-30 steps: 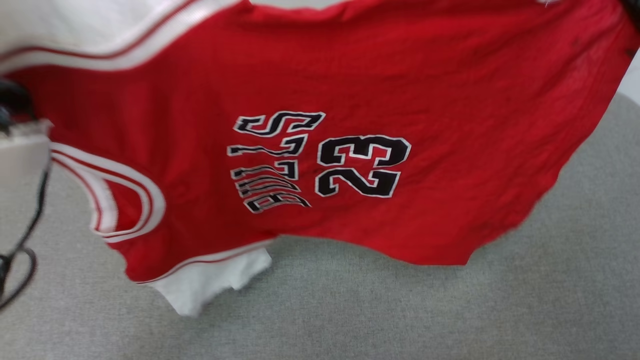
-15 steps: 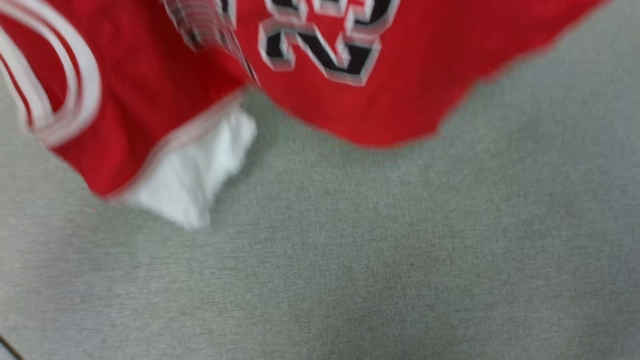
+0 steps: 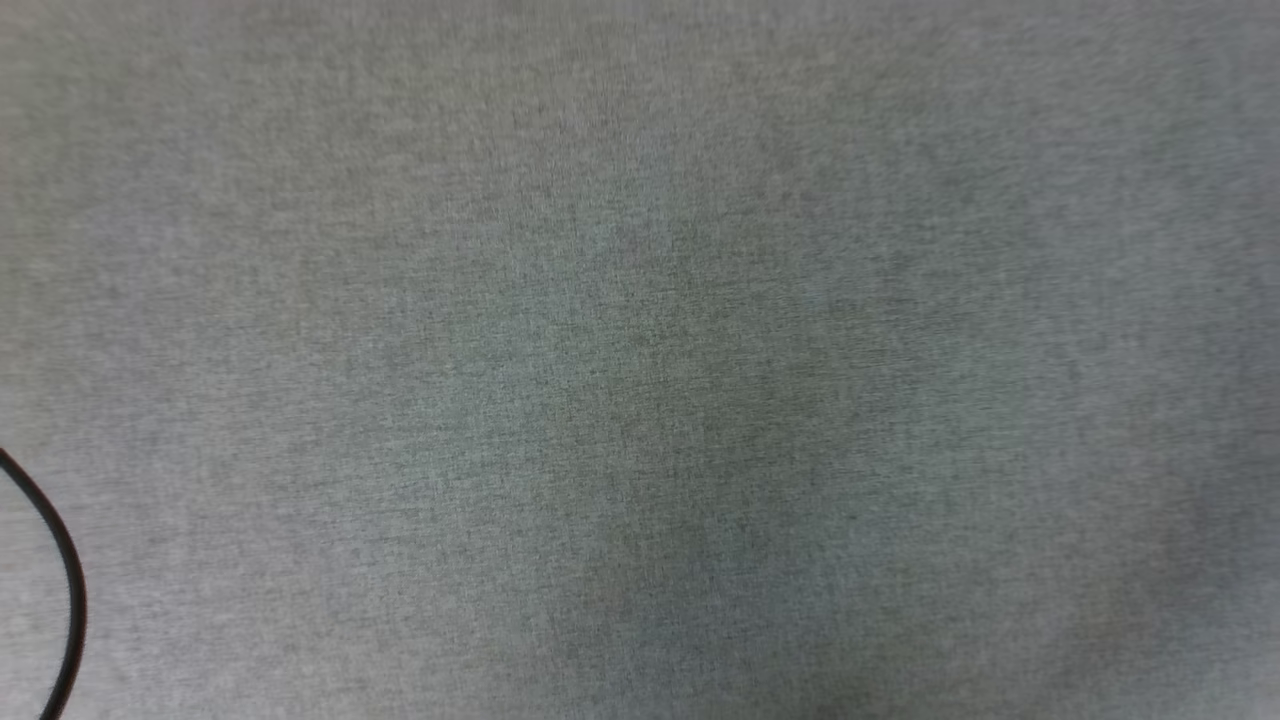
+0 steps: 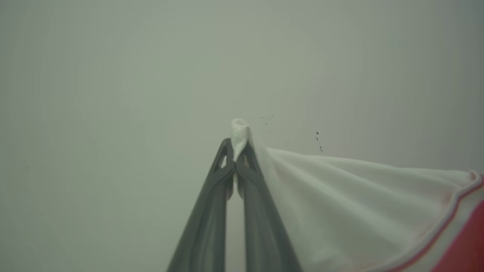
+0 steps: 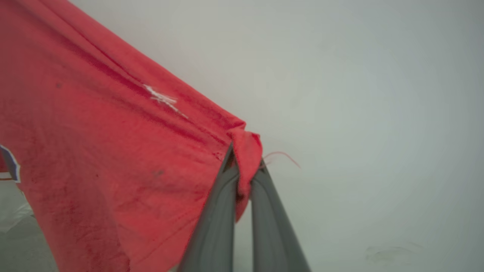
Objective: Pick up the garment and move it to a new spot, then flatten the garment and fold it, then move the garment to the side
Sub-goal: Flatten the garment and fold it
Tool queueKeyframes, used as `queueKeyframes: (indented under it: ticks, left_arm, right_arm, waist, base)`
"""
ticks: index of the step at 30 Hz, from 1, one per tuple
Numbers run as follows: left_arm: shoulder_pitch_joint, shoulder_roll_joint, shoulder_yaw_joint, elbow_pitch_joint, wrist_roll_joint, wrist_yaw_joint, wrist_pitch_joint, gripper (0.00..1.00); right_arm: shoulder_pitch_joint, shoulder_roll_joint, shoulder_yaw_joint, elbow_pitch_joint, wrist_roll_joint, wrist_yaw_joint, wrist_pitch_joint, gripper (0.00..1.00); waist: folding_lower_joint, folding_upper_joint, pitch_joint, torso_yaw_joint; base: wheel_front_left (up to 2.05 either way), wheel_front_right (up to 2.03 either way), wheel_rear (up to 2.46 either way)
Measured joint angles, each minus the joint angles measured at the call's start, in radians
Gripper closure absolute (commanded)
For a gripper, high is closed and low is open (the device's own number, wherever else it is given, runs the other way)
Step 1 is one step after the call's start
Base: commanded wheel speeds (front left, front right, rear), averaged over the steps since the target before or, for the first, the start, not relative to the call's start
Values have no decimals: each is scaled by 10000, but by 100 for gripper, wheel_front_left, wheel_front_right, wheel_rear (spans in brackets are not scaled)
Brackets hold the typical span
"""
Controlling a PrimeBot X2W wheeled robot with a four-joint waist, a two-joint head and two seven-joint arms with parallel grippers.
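Observation:
The garment is a red jersey with white panels, held up in the air by both grippers. In the left wrist view my left gripper (image 4: 236,151) is shut on a white corner of the garment (image 4: 359,204), which stretches away to the right with striped trim and red at the lower right. In the right wrist view my right gripper (image 5: 244,162) is shut on a bunched red corner of the garment (image 5: 113,151), which hangs to the left; a bit of black, white-outlined print shows at the left edge.
The head view looks down on a grey fabric surface (image 3: 640,360) with a loop of black cable (image 3: 65,580) at the lower left edge. Behind both grippers is a plain pale background.
The garment has slid up and out of the head view's top, leaving grey surface; the picture itself may have shifted. Both grips hold as before.

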Motion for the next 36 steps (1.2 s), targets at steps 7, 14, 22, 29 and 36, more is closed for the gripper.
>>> queueKeyframes:
  ticks: [7,14,22,29,36]
  left_arm:
    - [-506,-688,-295,2006,98,-334,-1026,100]
    - [1060,-1337,-619,2930,-150,-625,-1877,100]
    - [4085,-2113,-1014,2790,-408,-861,-2211,100]
    - [7014,-2336,-1135,1632,-416,-815,-2228,100]
    - [11099,-2243,-1501,119,-633,-531,-2197,100]
  right_arm:
    - [-755,535,58,1973,-642,0,-1335,100]
    - [-181,949,234,3361,-863,-2,-2142,100]
    - [1756,1076,752,4142,-539,-6,-2924,100]
    - [3611,1022,1321,4445,2,-6,-3319,100]
    - [6181,577,2144,4543,1005,-6,-3553,100]
  waist:
    - [0,0,653,138]
    - [0,0,771,429]
    - [-2,0,230,687]
    - [-3,0,-597,828]
    - [-5,0,-2078,1067]
  base:
    - [0,0,0]
    - [0,0,0]
    - [0,0,0]
    - [0,0,0]
    - [0,0,0]
